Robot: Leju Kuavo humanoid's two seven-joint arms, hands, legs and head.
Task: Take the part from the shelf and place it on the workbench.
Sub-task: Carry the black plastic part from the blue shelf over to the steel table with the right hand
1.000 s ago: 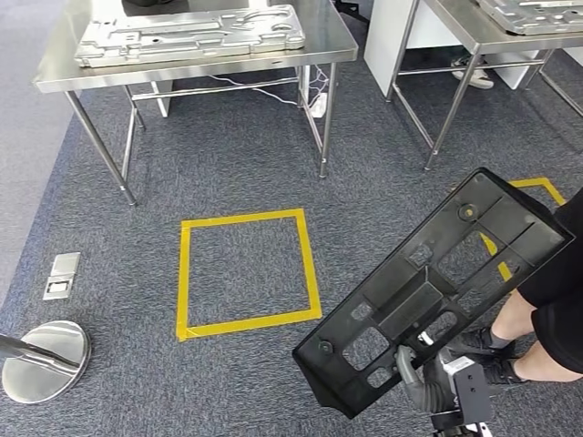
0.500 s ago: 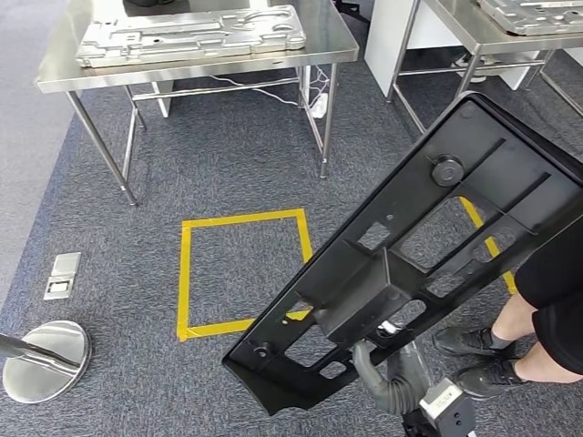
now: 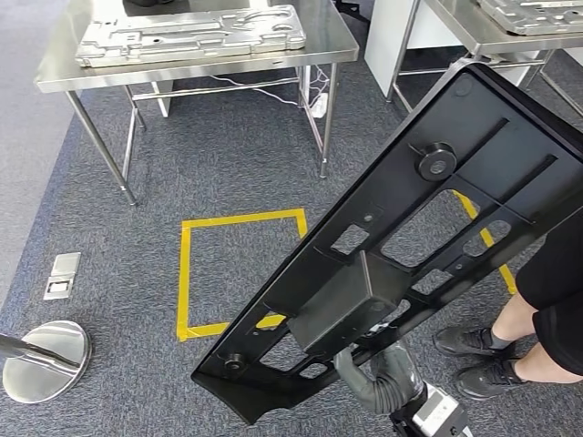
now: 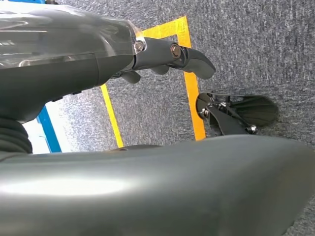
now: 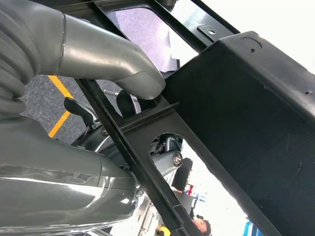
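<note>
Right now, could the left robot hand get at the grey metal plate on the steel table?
Probably not. The metal plate lies on the steel table across the carpet, beyond the yellow tape square, and the left robot hand hangs low over the floor.

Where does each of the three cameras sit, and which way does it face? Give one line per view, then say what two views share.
Head view: high on the body, looking forward and down at the carpet; the right hand grips the black part.
Left wrist view: behind the left hand, facing the carpet and yellow tape.
Right wrist view: behind the right hand, facing the part's underside.
Shared: head and right wrist views both show the part.
</note>
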